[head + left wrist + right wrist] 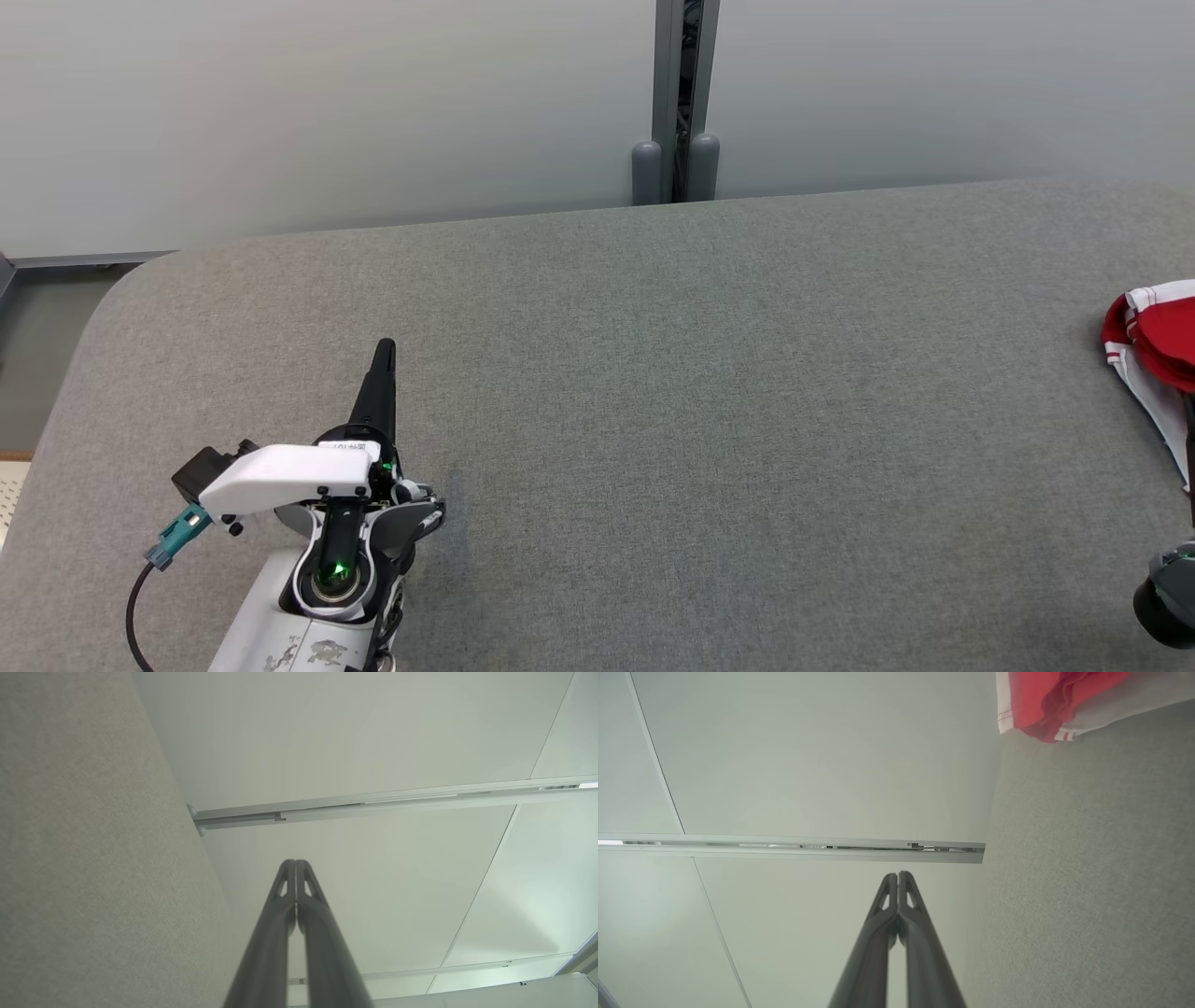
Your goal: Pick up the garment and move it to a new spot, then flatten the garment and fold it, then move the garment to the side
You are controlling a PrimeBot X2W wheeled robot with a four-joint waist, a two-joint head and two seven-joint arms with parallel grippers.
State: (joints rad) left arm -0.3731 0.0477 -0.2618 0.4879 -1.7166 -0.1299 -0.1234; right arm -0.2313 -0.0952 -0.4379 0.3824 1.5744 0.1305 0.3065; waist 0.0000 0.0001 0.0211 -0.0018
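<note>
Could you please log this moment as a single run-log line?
stage: pickup not yet done | garment: bunched, right side of table, not held | left gripper: shut, empty | right gripper: shut, empty

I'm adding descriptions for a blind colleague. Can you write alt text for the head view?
A crumpled red and white garment lies at the far right of a wide grey fabric-covered table, cut off by the frame. The left tool, shut, points up at lower left; a pale wall stands behind.
</note>
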